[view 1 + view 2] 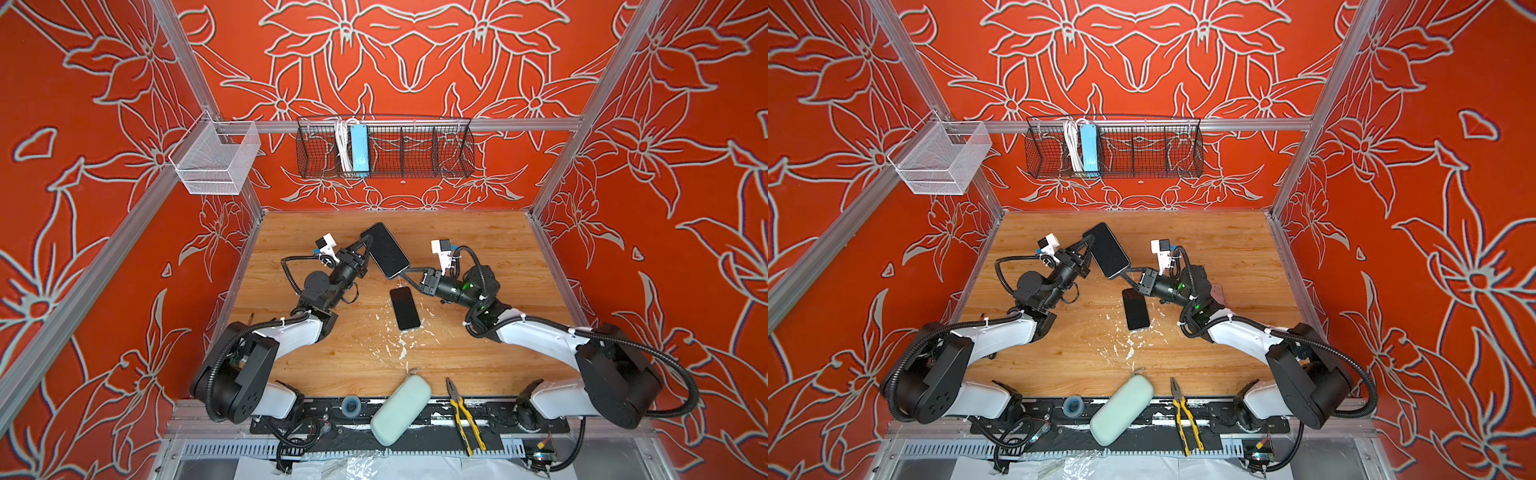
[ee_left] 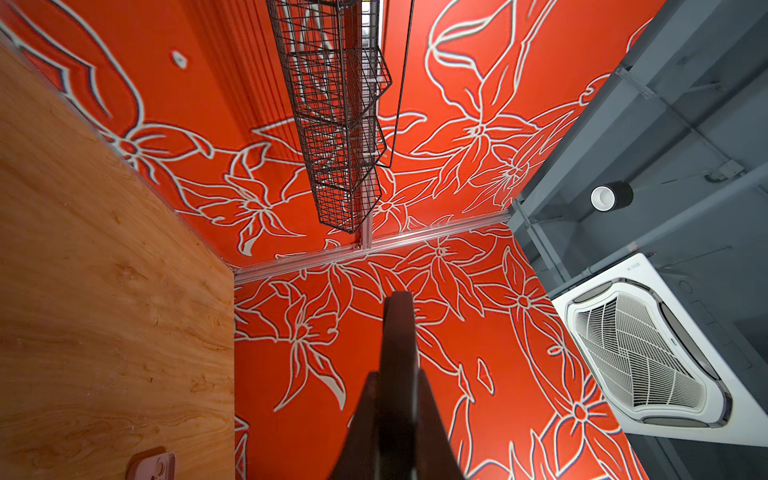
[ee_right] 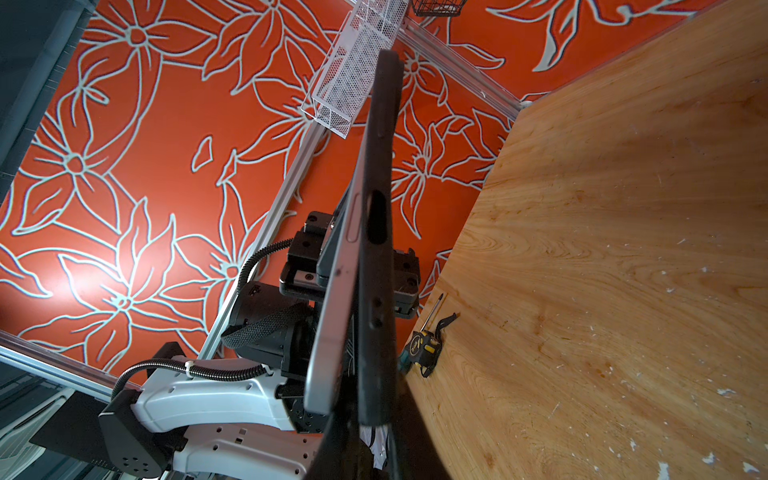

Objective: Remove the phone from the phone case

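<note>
Held up over the middle of the wooden tabletop [image 1: 478,353], the silver-edged phone [image 3: 332,332] stands half peeled out of the black rubbery phone case [image 3: 374,291]. It could pop free and drop, I'd say, since nothing seems to grip the phone alone. The left gripper [image 1: 365,248] is clamped tight across the case's far end, and the right gripper [image 1: 404,272] is opening slightly at its near corner.
</note>
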Robot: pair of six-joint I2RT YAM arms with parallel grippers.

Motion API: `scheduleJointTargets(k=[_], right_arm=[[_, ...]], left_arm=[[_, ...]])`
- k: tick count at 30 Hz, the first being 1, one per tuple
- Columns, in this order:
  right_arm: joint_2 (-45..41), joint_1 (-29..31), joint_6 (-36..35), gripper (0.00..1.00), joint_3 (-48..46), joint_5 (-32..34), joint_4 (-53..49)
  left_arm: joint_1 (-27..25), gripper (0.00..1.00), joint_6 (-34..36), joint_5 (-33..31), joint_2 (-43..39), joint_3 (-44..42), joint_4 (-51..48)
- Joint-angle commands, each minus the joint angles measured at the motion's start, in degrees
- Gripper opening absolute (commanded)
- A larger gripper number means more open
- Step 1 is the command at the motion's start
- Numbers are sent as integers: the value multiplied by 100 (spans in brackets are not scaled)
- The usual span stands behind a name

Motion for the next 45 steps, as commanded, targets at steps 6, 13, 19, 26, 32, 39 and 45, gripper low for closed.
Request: scheduleJointTargets(k=[6, 13, 19, 26, 32, 39, 45], right_arm=[[-73, -113, 24, 19, 383, 68, 532], [12, -140, 54, 20, 468, 77, 546], [102, -149, 146, 16, 474, 43, 694], [42, -149, 187, 12, 342, 226, 760], [-12, -149, 233, 9, 239, 350, 787], [47, -148, 399, 7, 195, 428, 967], [168, -149, 590, 6, 170, 478, 1233]], left_arm=[[-28, 0, 133, 113, -15, -54, 73], [-27, 0, 128, 128, 3, -62, 91], [-28, 0, 120, 127, 16, -77, 91], [-28, 0, 93, 152, 76, -48, 83], [-28, 0, 76, 184, 92, -43, 73], [-37, 12, 74, 210, 101, -7, 57], [-45, 23, 100, 204, 51, -11, -13]])
